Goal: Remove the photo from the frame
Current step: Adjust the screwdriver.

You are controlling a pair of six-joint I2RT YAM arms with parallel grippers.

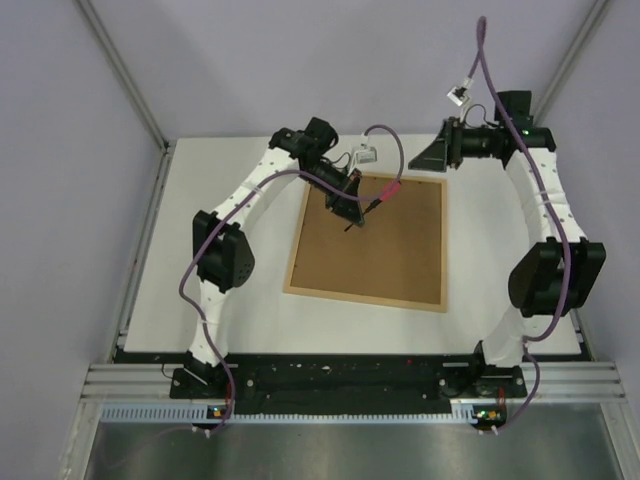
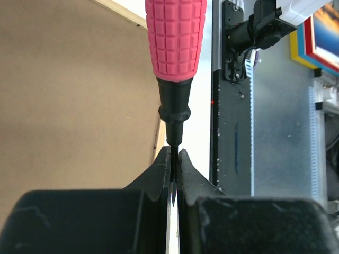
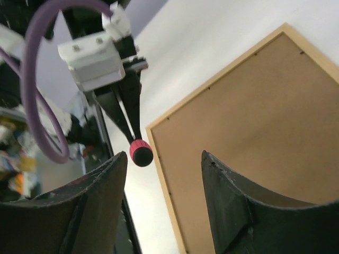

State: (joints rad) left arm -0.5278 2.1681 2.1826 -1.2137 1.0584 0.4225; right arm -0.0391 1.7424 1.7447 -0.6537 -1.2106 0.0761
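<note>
The frame [image 1: 362, 299] lies face down on the white table, its pale wood rim around the plain brown backing board [image 1: 390, 245]. The photo is hidden under the board. My left gripper [image 1: 350, 212] hovers over the board's far left part, shut on the thin black shaft of a pink-handled tool [image 1: 388, 191]. In the left wrist view the jaws [image 2: 174, 153] pinch the shaft below the pink grip [image 2: 176, 37], with the board [image 2: 69, 95] to the left. My right gripper [image 1: 433, 155] is open and empty above the frame's far right corner. Its view [image 3: 164, 159] shows the board [image 3: 249, 111], the rim [image 3: 164, 185] and the tool's end [image 3: 141, 153].
White table [image 1: 230, 310] with grey walls behind and at both sides. A black base strip [image 1: 340, 375] and metal rails [image 1: 350, 400] run along the near edge. Purple cables loop off both arms. Coloured boxes [image 2: 318, 37] lie beyond the table's edge.
</note>
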